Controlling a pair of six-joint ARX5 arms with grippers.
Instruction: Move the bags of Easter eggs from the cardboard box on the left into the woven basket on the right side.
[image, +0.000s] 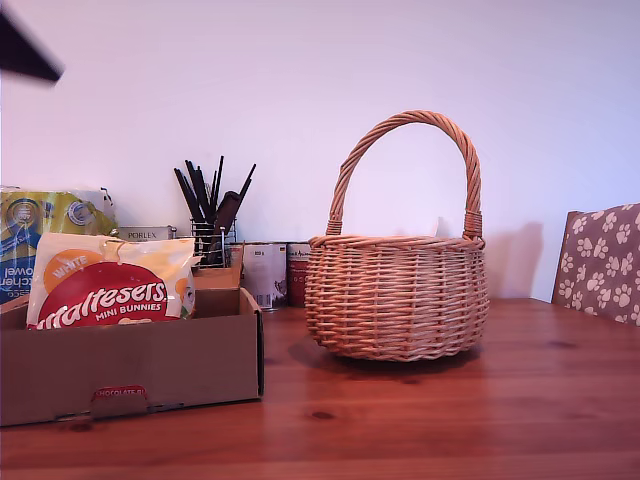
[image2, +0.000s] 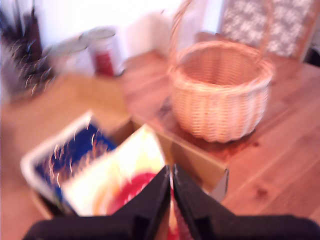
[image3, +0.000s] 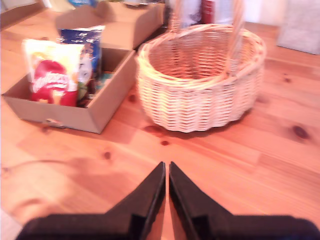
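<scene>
Bags of Easter eggs stand in the cardboard box (image: 130, 365) at the exterior view's left, and the front one, the red-and-white Maltesers bag (image: 110, 283), leans upright against the pouches behind it, probably so a claw can take its top edge from above. The woven basket (image: 397, 293) sits on the desk (image: 450, 420) to the right of the box, near it but apart, its arched handle rising well above the box. From this side nothing shows over the basket's rim. A pot of dark utensils (image: 210, 215) and some tins stand farther back by the wall. A dark blurred shape crosses the exterior view's top left corner, likely an arm.

The first wrist view is blurred. The first claw (image2: 171, 177) hangs above the box with its jaws nearly closed and nothing clearly held; the Maltesers bag (image2: 120, 182) lies directly beneath it, the blue bag (image2: 75, 157) beside that one.

In the second wrist view the second claw (image3: 166, 172) hovers over bare desk nearer the camera than both containers, jaws almost together and empty. The basket (image3: 200, 100) looks empty inside. The box (image3: 95, 112) holds the Maltesers bag (image3: 52, 75), the blue bag (image3: 87, 42) just behind it, and something green lower down, too small to identify.
</scene>
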